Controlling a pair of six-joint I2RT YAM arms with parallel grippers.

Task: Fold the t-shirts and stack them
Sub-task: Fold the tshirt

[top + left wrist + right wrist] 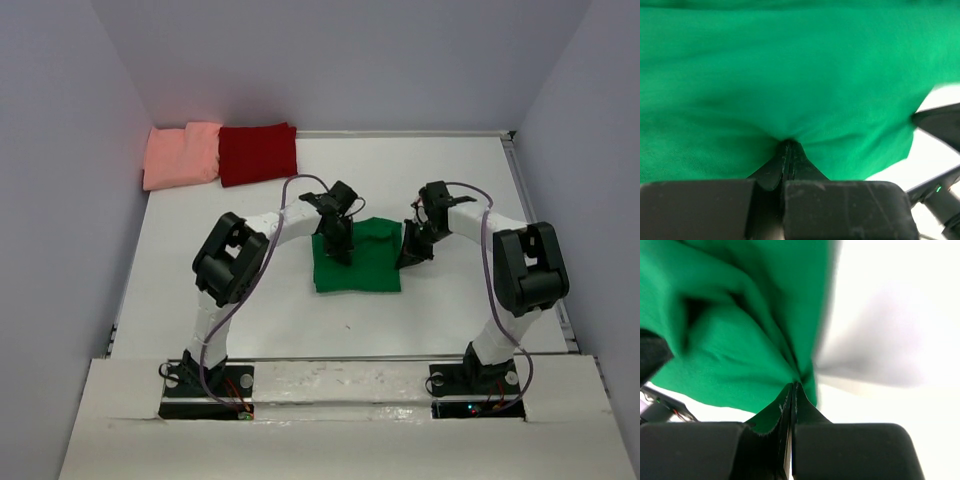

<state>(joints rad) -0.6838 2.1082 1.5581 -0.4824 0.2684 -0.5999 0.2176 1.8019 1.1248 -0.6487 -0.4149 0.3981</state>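
Note:
The bright green t-shirt (357,262) lies partly folded in the middle of the table. My left gripper (340,250) is shut on its left side, and green cloth (790,75) bunches at the pinched tips (786,145). My right gripper (410,256) is shut on the shirt's right edge, where the fabric (730,355) puckers into the closed tips (794,385). A salmon-pink t-shirt (182,154) and a dark red t-shirt (258,153) lie folded side by side at the back left.
White walls close in the table (220,300) on the left, back and right. The right arm's black links show at the right edge of the left wrist view (940,120).

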